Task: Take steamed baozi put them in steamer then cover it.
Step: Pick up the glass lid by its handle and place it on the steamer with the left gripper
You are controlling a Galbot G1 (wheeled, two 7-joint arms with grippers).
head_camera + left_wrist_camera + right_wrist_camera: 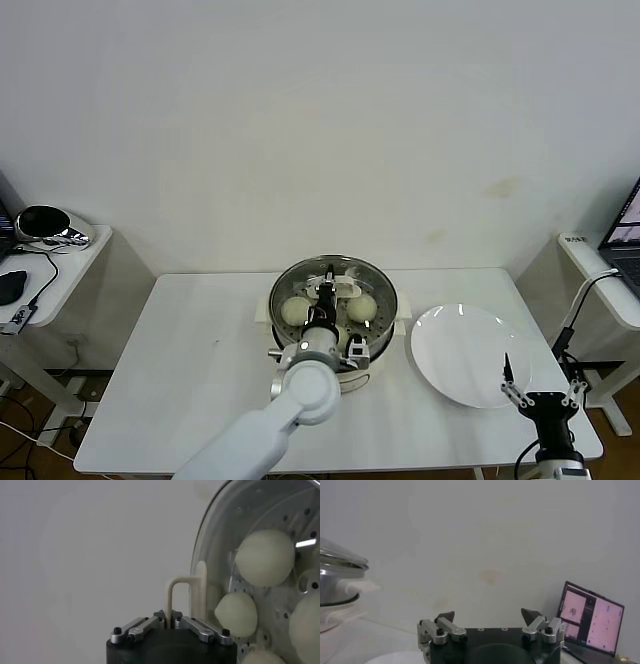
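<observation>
Table (200,360), white: carries the steamer (333,345) near its middle and, just right of the steamer, a bare white plate (455,350). Steamer: the glass cover (380,290) lies over its rim, whether fully seated is hard to tell, with baozi (294,311) visible on the perforated tray beneath the glass. Left gripper (331,290), above the steamer's centre, is clenched on the cover's cream handle (179,592); right gripper (541,392), beyond the plate on the side away from the steamer, hangs with jaws spread wide and holding nothing.
</observation>
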